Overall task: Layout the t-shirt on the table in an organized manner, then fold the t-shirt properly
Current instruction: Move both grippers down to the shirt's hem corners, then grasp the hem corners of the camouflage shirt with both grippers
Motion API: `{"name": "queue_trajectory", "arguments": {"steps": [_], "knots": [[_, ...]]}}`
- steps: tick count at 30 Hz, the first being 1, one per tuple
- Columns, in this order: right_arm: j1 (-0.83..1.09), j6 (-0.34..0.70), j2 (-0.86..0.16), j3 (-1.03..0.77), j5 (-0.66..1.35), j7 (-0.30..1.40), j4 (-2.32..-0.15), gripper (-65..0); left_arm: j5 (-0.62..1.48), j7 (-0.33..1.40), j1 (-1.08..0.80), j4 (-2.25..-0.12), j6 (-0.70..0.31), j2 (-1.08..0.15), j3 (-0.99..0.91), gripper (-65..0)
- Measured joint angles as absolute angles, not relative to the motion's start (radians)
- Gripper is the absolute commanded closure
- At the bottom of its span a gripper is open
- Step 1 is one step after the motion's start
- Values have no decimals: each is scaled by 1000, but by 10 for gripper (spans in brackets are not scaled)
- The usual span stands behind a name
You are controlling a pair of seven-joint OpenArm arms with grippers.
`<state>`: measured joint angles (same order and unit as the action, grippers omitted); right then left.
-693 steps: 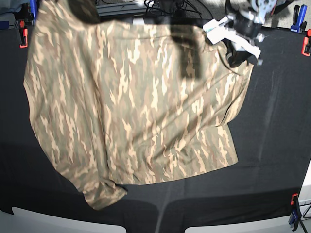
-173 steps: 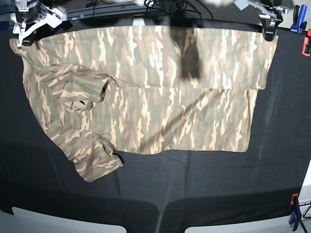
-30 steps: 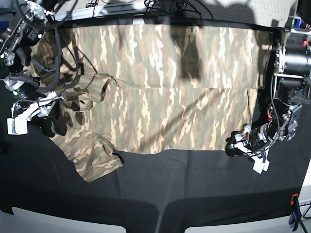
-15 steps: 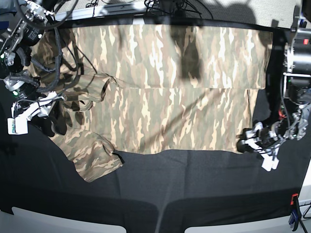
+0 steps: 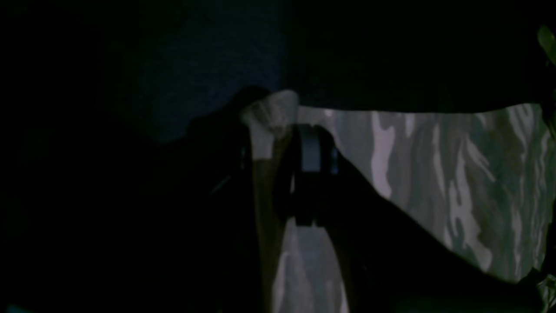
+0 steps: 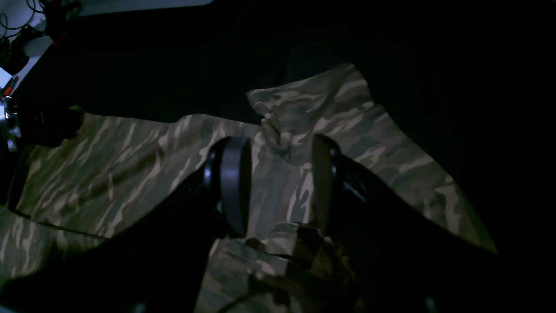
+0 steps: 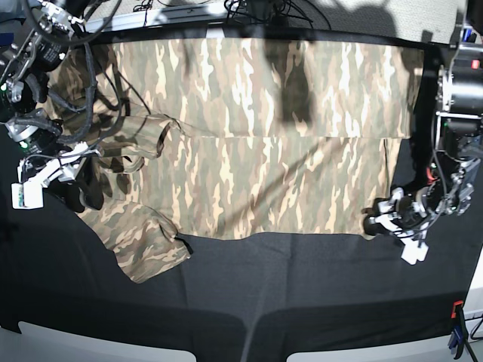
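Left wrist view: t-shirt [image 5: 434,174] corner sits between left end effector [image 5: 278,165] jaws.

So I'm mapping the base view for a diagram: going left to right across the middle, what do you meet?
right gripper → t-shirt → left gripper, at the shirt's lower corner, all on or above the table.

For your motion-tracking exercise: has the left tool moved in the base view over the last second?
Yes. The left tool has shifted a little toward that view's right, ending at the lower right corner of the t-shirt, which has stayed put.
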<state>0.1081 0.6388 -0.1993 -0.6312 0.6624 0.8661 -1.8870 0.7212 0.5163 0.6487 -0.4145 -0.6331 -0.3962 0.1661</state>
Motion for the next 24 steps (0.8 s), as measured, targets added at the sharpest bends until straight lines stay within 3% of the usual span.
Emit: {"name": "queue_trajectory", "arguments": {"steps": [2,4,9,11,14,24], "knots": [[108,639,-199,-631,662,866,-1887,-225,720,503,649,-414,-633,-396,166,-107],[108,639,-199,-631,662,866,-1887,-225,719,493,648,-414,-633,-396,166,0],[109,611,-203,-630,353,667,-1886,-225,714,493,648,-414,-633,-396,166,0],[96,550,-228,-629,307,634,-1864,-225,715,494,648,-414,-633,-396,166,0],[28,537,-289,-627,297,659,-1776,-225,720,494,649,-414,-632,-396,166,0],[-307,533,-460,-430,263,706,-1121,-225,719,489,647,-414,-632,-395,167,0]]}}
